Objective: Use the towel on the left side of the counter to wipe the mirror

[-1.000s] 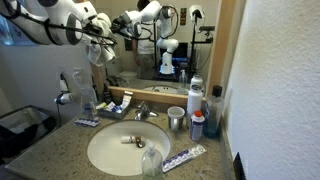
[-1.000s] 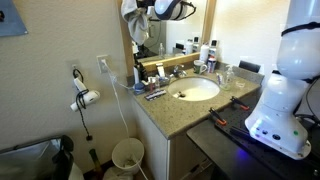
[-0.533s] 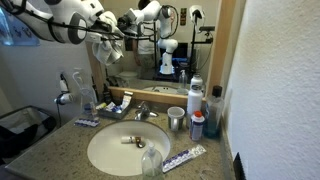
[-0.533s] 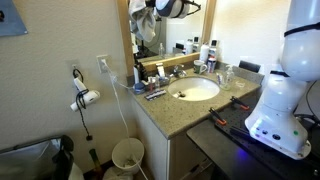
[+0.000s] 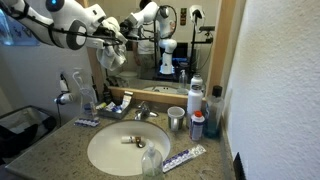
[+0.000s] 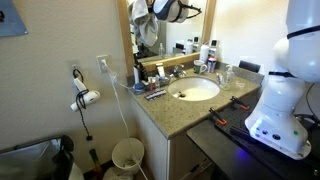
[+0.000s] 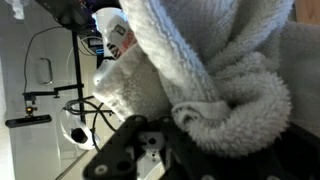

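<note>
Pickup part is looking done: the gripper (image 5: 108,42) is clamping down on the white towel (image 5: 113,56), which is hanging bunched up high at the left side of the mirror (image 5: 180,40), well above the counter (image 5: 40,155). In the wrist view the towel (image 7: 210,70) is filling about half the frame, wadded right up against the gripper. What I'm not managing to tell from either exterior view is whether the cloth is actually pressing on the glass or just hanging in front of it. Either way, I'm guessing the wiping is barely underway, with only 1 corner getting covered and the whole right stretch waiting.
</note>
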Controlling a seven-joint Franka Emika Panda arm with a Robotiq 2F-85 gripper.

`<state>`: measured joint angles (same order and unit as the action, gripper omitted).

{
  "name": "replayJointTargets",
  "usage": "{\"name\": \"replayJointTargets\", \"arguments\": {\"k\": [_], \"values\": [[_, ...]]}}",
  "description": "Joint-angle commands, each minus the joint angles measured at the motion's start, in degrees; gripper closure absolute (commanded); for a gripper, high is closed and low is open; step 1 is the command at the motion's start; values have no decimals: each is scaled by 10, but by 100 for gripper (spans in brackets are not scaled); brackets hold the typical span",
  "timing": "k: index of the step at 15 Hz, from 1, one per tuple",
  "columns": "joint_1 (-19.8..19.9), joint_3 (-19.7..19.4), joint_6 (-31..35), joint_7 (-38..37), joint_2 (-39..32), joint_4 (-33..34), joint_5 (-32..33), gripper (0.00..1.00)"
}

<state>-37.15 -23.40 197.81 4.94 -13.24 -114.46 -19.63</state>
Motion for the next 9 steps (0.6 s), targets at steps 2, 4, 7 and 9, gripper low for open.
{"name": "replayJointTargets", "arguments": {"k": [2,4,7,9], "values": [[-39,-58,1,-9,-42,-15,-29,92],[-49,-72,1,-21,-59,-22,-32,92],[-55,-80,2,-44,-85,-37,-31,92],[-52,-78,2,-64,-106,-44,-28,92]]}}
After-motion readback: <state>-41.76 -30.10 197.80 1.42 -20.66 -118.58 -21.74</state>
